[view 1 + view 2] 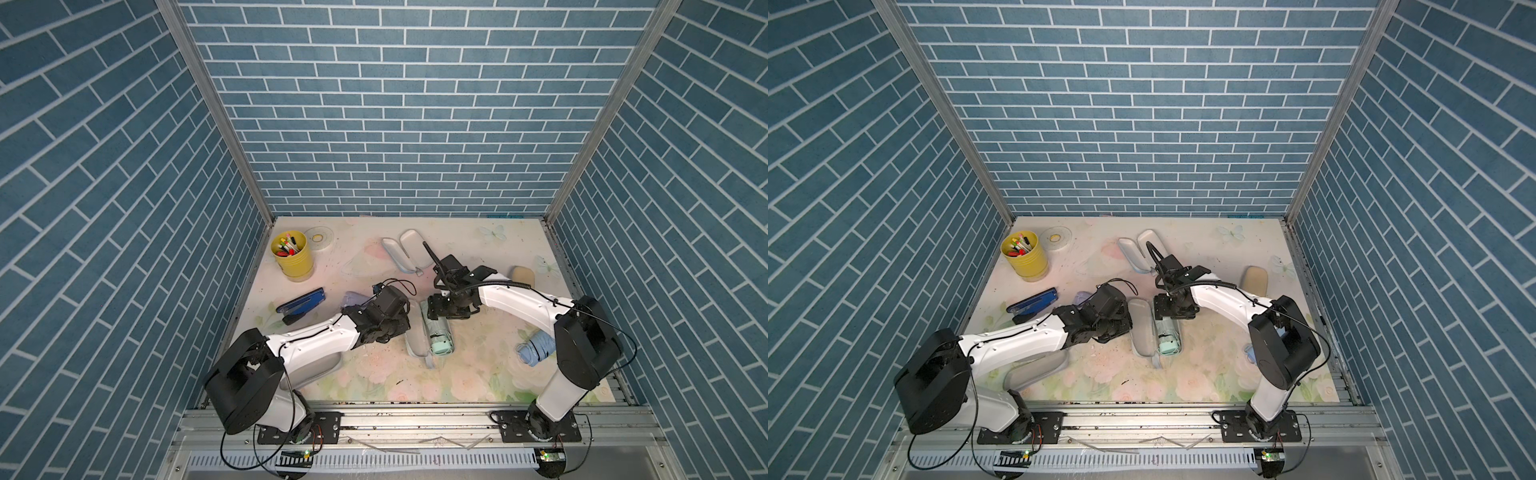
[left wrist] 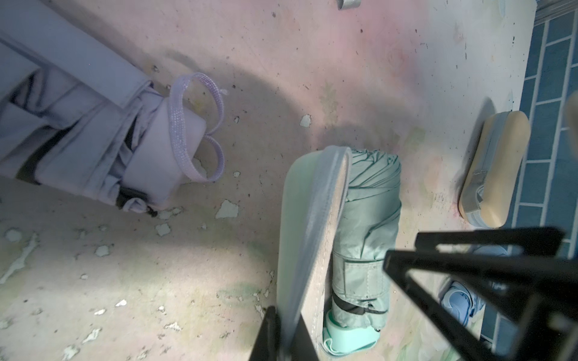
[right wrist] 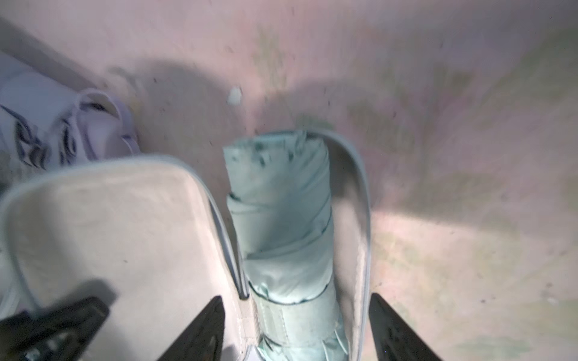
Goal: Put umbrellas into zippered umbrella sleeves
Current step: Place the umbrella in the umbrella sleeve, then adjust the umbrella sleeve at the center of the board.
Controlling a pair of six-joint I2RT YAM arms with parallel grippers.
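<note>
A mint umbrella (image 1: 440,338) (image 3: 281,212) lies inside the open mint sleeve (image 1: 415,351) at mid-table. My left gripper (image 2: 283,339) (image 1: 409,326) is shut on the zip edge of the sleeve's lid (image 2: 309,237), which stands tilted up beside the umbrella (image 2: 366,218). My right gripper (image 3: 297,331) (image 1: 437,316) is open, its fingers apart on either side of the umbrella's far end without touching it. A lilac umbrella (image 2: 93,140) (image 1: 353,299) lies to the left. A light blue umbrella (image 1: 536,347) lies at the right, by the right arm.
An open blue sleeve (image 1: 409,251) lies at the back and a shut beige sleeve (image 1: 522,273) at the right edge. A pale grey oblong sleeve (image 1: 1038,368) lies under the left arm. Yellow pen cup (image 1: 292,257), tape roll (image 1: 320,239) and dark blue stapler (image 1: 301,305) occupy the left.
</note>
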